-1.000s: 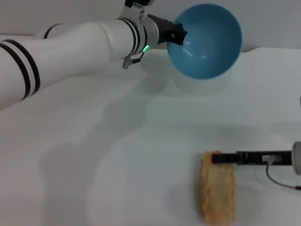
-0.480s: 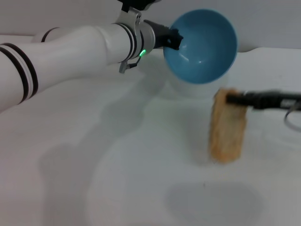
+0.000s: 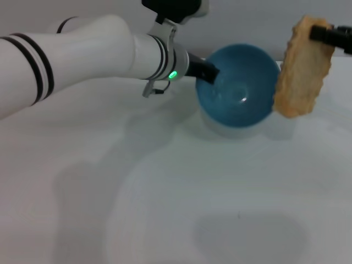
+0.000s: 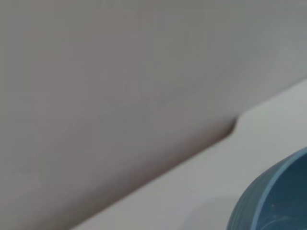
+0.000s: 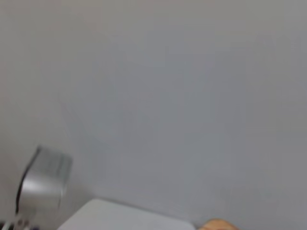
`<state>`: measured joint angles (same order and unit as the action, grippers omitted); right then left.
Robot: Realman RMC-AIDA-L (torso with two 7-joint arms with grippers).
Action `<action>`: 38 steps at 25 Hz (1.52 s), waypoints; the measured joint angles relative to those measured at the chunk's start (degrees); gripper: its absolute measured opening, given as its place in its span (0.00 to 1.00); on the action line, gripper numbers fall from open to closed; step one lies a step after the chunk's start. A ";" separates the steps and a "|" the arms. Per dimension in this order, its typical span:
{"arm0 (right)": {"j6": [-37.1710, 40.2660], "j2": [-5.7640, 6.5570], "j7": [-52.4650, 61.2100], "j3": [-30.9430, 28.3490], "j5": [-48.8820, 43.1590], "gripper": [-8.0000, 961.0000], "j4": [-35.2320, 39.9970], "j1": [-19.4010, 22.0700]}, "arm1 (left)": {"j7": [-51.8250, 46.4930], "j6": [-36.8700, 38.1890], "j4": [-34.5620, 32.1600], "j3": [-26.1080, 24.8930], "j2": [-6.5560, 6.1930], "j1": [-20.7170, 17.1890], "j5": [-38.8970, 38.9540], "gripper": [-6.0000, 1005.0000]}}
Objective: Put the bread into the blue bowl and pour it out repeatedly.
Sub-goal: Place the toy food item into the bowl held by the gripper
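The light-blue bowl (image 3: 237, 85) stands near the table's back, its opening tilted a little toward me. My left gripper (image 3: 210, 72) is shut on the bowl's left rim. The golden-brown bread (image 3: 302, 69) hangs upright in the air just right of the bowl's rim, above the table. My right gripper (image 3: 320, 33) is shut on the bread's top end, reaching in from the right edge. The left wrist view shows only a part of the bowl's blue wall (image 4: 278, 196). The right wrist view shows just a sliver of the bread (image 5: 217, 224).
The white table (image 3: 165, 192) spreads in front of the bowl. A grey wall (image 3: 66, 11) rises behind it. A grey metal object (image 5: 43, 177) shows in the right wrist view near the table's corner.
My right gripper has lifted the bread from low over the table up and back to the bowl's right rim. My left gripper has lowered the bowl and turned its opening more upward.
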<state>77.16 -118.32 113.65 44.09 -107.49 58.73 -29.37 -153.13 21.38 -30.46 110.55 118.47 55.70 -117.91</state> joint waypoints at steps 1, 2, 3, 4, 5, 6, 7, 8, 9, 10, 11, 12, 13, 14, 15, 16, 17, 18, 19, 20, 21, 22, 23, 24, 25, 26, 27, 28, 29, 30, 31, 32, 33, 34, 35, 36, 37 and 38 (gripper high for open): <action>-0.34 0.03 -0.12 -0.08 0.23 0.27 0.18 -0.21 | -0.51 2.38 -0.64 0.03 0.14 0.21 0.13 0.01; -1.00 0.05 -0.19 -0.07 0.33 0.26 0.28 -0.52 | -0.51 2.38 -0.64 0.03 0.14 0.21 0.13 0.01; -1.67 0.04 -0.21 0.07 0.33 0.26 0.22 -0.80 | -0.91 3.68 -1.39 0.20 0.24 0.17 0.20 0.01; -3.45 0.04 -0.25 0.69 0.33 0.25 -0.75 -1.49 | -1.24 4.59 -2.50 0.57 0.32 -0.11 0.23 0.01; -3.45 0.04 -0.25 0.69 0.33 0.25 -0.75 -1.49 | -1.54 5.36 -5.05 2.22 0.49 -1.22 0.24 0.01; -4.06 0.01 -0.40 1.21 0.23 0.24 -1.65 -1.84 | -1.54 5.36 -5.05 2.22 0.49 -1.22 0.24 0.01; -4.64 0.00 -0.79 1.65 0.13 0.24 -2.88 -2.36 | -1.55 5.36 -5.86 2.88 0.50 -1.66 0.24 0.01; -5.07 -0.01 -1.55 2.10 0.09 0.23 -4.49 -2.96 | -1.55 5.36 -6.55 3.44 0.52 -2.08 0.24 0.00; -5.41 -0.01 -2.39 2.30 0.12 0.22 -5.74 -3.35 | -1.56 5.38 -7.18 3.72 0.51 -2.36 0.28 0.01; -5.82 -0.04 -3.76 2.54 0.17 0.21 -7.52 -3.97 | -1.56 5.58 -7.37 3.74 0.52 -2.37 0.30 0.01; -6.15 -0.11 -4.82 2.70 0.25 0.20 -9.13 -4.55 | -1.55 5.96 -7.73 3.74 0.51 -2.26 0.36 0.01; -6.60 -0.13 -5.59 2.83 0.26 0.19 -11.79 -5.78 | -1.44 6.50 -7.88 3.79 0.48 -1.99 0.42 0.01; -6.73 -0.12 -5.58 2.88 0.22 0.18 -12.82 -6.25 | -1.44 6.50 -7.88 3.79 0.48 -1.99 0.42 0.01; -6.95 -0.09 -5.58 2.95 0.14 0.18 -13.93 -6.65 | -1.36 6.63 -7.85 3.83 0.44 -1.91 0.42 0.01; -7.16 -0.06 -5.58 2.98 0.04 0.18 -14.76 -6.90 | -1.36 6.62 -7.76 3.84 0.42 -1.91 0.42 0.01; -7.16 -0.06 -5.58 2.98 0.04 0.18 -14.76 -6.90 | -1.35 6.56 -7.67 3.85 0.38 -1.91 0.42 0.01; -7.28 -0.05 -5.81 3.27 -0.06 0.17 -15.50 -6.99 | -1.35 6.41 -7.59 3.85 0.36 -1.94 0.42 0.01; -7.41 -0.03 -6.07 3.55 -0.13 0.17 -15.78 -6.99 | -1.30 6.27 -7.58 3.85 0.35 -2.08 0.41 0.01; -7.57 -0.03 -6.46 4.23 -0.23 0.17 -16.06 -6.88 | -1.19 6.15 -7.56 3.84 0.35 -2.23 0.41 0.01; -7.76 -0.03 -6.73 4.81 -0.24 0.17 -16.14 -6.71 | -1.13 6.09 -7.52 3.84 0.35 -2.31 0.42 0.01; -7.96 -0.04 -6.88 5.15 -0.24 0.17 -16.19 -6.55 | -1.06 6.03 -7.43 3.82 0.35 -2.40 0.41 0.01; -8.29 -0.07 -6.90 5.29 -0.21 0.17 -16.34 -6.38 | -1.04 5.99 -7.38 3.81 0.35 -2.43 0.41 0.01; -8.57 -0.09 -6.92 5.28 0.04 0.17 -16.69 -6.21 | -1.01 5.94 -7.35 3.81 0.34 -2.50 0.41 0.01; -8.58 -0.11 -6.92 5.18 0.11 0.19 -16.81 -6.17 | -0.98 5.89 -7.34 3.80 0.33 -2.58 0.41 0.01; -8.58 -0.11 -6.92 5.18 0.11 0.21 -16.81 -6.17 | -0.96 5.82 -7.33 3.79 0.30 -2.74 0.41 0.01; -8.59 -0.14 -6.92 5.02 0.19 0.23 -16.87 -6.09 | -0.93 5.72 -7.33 3.79 0.28 -2.84 0.40 0.01; -8.62 -0.16 -6.93 4.86 0.20 0.25 -16.87 -5.99 | -0.91 5.65 -7.33 3.78 0.26 -2.91 0.39 0.01; -8.65 -0.18 -6.94 4.67 0.25 0.27 -16.87 -5.83 | -0.90 5.55 -7.33 3.78 0.27 -2.97 0.40 0.01; -8.69 -0.19 -6.94 4.55 0.33 0.30 -16.82 -5.66 | -0.90 5.47 -7.33 3.77 0.26 -3.02 0.39 0.01; -8.57 -0.18 -6.95 4.50 1.37 0.32 -16.37 -5.08 | -0.88 5.03 -7.32 3.74 0.21 -3.15 0.39 0.01; -8.57 -0.18 -6.95 4.50 1.37 0.34 -16.37 -5.08 | -0.88 5.03 -7.32 3.74 0.21 -3.15 0.39 0.01; -8.41 -0.14 -6.96 4.50 2.14 0.37 -16.03 -4.76 | -0.88 4.65 -7.29 3.74 0.19 -3.20 0.39 0.01; -8.04 -0.12 -6.96 4.50 3.10 0.40 -14.98 -4.03 | -0.87 4.28 -7.25 3.74 0.16 -3.24 0.39 0.01; -7.70 -0.12 -6.96 4.52 3.90 0.43 -13.85 -3.28 | -0.87 3.77 -7.04 3.74 0.16 -3.24 0.40 0.01; -7.54 -0.12 -6.96 4.48 4.70 0.46 -12.25 -2.43 | -0.87 3.52 -6.84 3.69 0.16 -3.20 0.39 0.01; -7.10 -0.16 -6.97 4.47 5.87 0.48 -9.99 -1.04 | -0.87 3.30 -6.49 3.62 0.16 -3.04 0.39 0.01; -6.84 -0.17 -6.96 4.38 6.97 0.51 -8.37 0.10 | -0.87 3.16 -6.24 3.53 0.16 -2.93 0.39 0.01; -5.96 -0.14 -6.96 3.36 9.91 0.54 -5.14 2.86 | -0.87 2.61 -6.04 3.49 0.16 -2.79 0.39 0.01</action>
<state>71.21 -118.45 106.69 47.45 -97.58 53.58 -26.51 -154.00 23.99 -36.50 114.04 118.63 52.92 -117.51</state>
